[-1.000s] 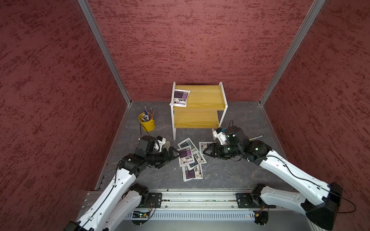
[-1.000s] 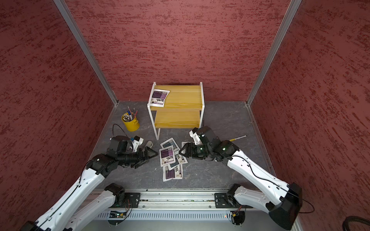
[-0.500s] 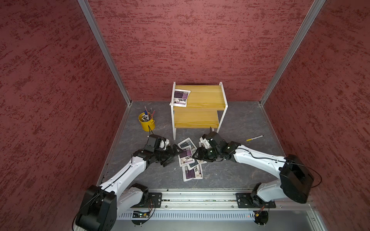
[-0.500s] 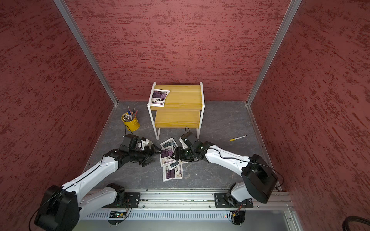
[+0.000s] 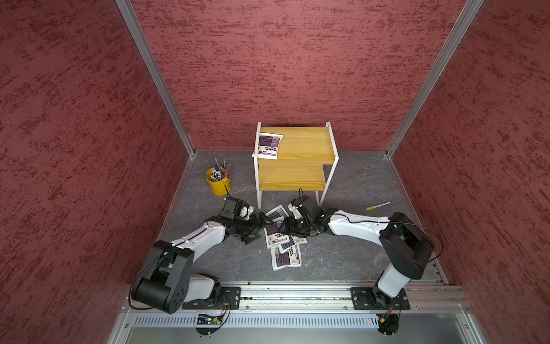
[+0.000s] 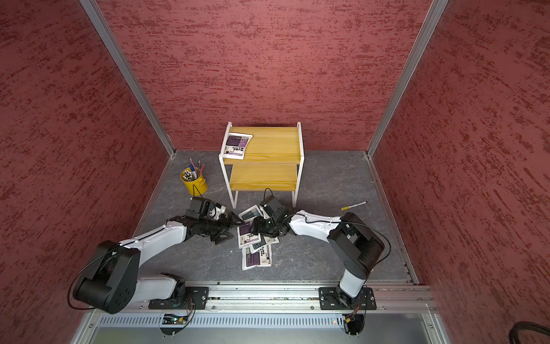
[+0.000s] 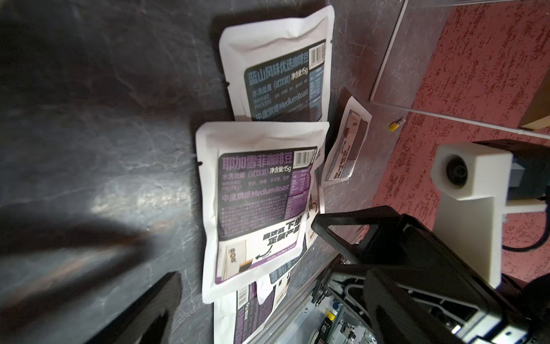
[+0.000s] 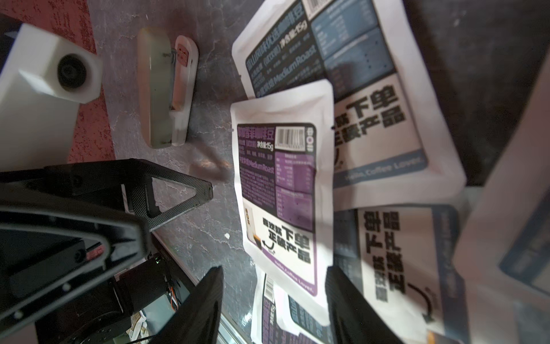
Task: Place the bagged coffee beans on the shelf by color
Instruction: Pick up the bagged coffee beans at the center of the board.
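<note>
**Right claw** (image 8: 273, 269): jaws apart, low over the table (image 5: 357, 184). One finger stands on either side of the near end of a purple pouch (image 8: 279, 178), which lies flat. Whether the fingers touch it cannot be told. In both top views this claw sits at the pouch's 3 o'clock.

**Left claw** (image 5: 258, 228): jaws wide apart and empty, at 9 o'clock of the same pouch, with its tips just beside the pouch's edge.

**Pile:** the purple pouch lies uppermost and overlaps a grey-blue pouch (image 5: 277, 212) at its 12 o'clock. Further pouches, purple and grey-blue, show from under it toward 5 and 6 o'clock. A grey-green case (image 8: 160, 89) lies just beside the grey-blue pouch, near the left claw.

**Surroundings:** the shelf (image 5: 303, 143) stands at 12 o'clock of the pile, against the back wall. A shelved pouch (image 5: 268, 145), purple, rests on the upper board's left end and stops just short of the front edge. The pen bucket (image 5: 218, 184) is at 10 o'clock of the pile. A marker (image 5: 378, 205) lies at 3 o'clock, well apart.
</note>
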### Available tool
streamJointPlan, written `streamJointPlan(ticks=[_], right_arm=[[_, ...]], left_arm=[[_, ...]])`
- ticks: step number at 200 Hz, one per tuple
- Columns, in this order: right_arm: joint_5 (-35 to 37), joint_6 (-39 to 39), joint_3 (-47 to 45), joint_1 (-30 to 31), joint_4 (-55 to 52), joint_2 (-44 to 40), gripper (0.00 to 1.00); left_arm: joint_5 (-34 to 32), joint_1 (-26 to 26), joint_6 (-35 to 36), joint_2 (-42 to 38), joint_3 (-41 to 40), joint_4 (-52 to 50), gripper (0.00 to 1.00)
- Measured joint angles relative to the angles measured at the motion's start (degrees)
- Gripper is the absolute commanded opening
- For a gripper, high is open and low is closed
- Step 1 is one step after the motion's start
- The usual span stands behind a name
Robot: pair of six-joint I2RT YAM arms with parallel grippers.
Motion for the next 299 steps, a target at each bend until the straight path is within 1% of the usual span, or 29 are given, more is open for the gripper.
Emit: streamJointPlan(ticks=[33,75,178,247,276,291,299], right_arm=[[0.3,-1.0,1.6,-0.1,-0.5,1.5,0.58],[0.3,-2.2,3.1,-0.8,-0.8,3.0,0.58],[1.6,-3.6,3.1,-1.3,-2.9,3.4,0.58],[-1.9,-2.4,2.0,-1.9,2.1,5.7,0.55],[-3.1,-1.6,1.4,-2.0,4.1,6.2,0.49],[-3.5,-1.2,1.1,-2.0,4.8,6.2,0.43],[-3.6,-0.8,0.9,-2.0,5.3,6.2,0.37]], left_arm=[[0.2,-0.1,1.0,3.9,1.9,1.5,0.99],[0.3,-0.1,1.9,6.5,2.3,2.2,0.99],[0.9,-1.5,2.1,7.7,3.5,3.5,1.0],[1.3,-2.0,2.1,8.5,3.6,4.1,1.0],[1.6,-2.5,2.0,9.6,4.0,4.5,1.0],[1.7,-2.8,2.0,9.7,4.1,4.6,1.0],[1.7,-2.9,2.0,9.7,4.1,4.6,1.0]])
